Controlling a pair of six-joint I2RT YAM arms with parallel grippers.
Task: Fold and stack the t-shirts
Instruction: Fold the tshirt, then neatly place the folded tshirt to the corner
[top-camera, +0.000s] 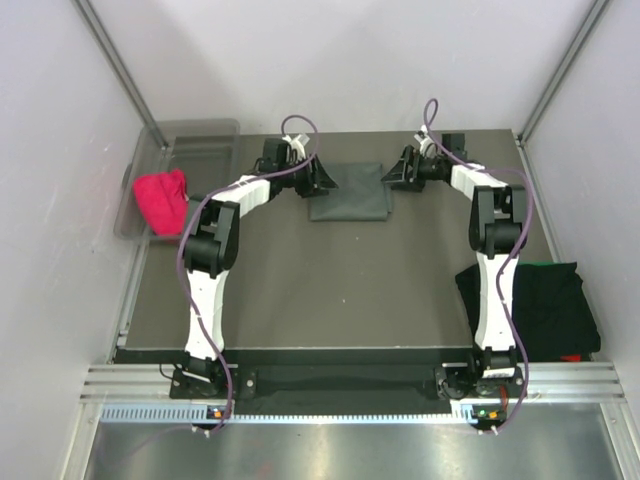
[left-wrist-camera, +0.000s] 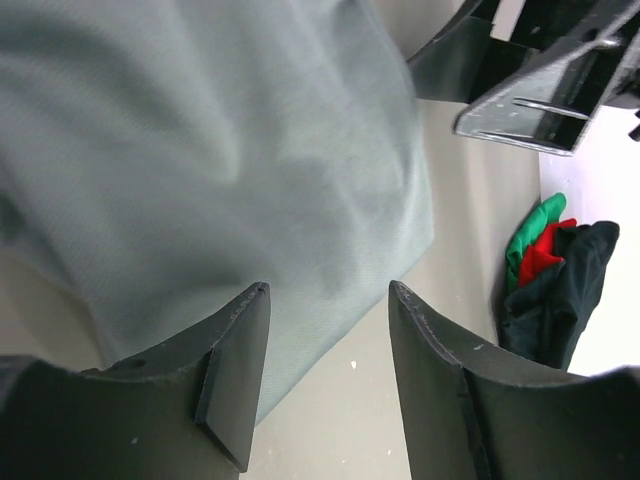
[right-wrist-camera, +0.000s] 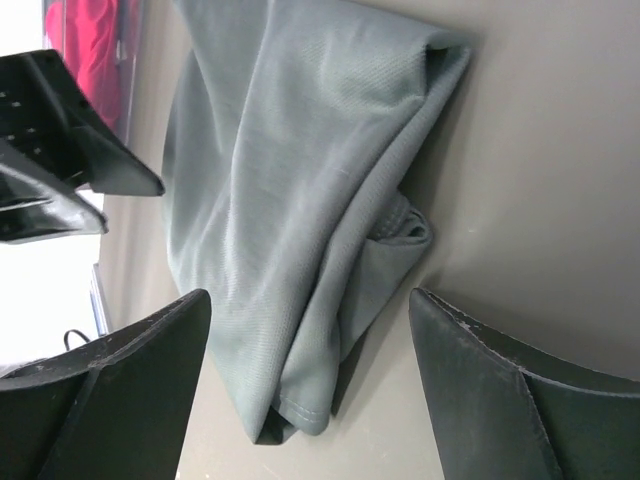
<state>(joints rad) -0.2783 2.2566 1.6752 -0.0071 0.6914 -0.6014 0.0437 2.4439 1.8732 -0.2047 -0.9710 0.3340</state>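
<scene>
Dark desk (top-camera: 330, 290) holds the grey t-shirt (top-camera: 348, 192) at its far middle, long side running left to right. Left end effector (top-camera: 321, 182) and right end effector (top-camera: 398, 172) sit open, one at each end, holding nothing. Only the right wrist view shows its rumpled fold (right-wrist-camera: 395, 235). Black t-shirts (top-camera: 545, 305) lie by the right arm (top-camera: 490, 280).
</scene>
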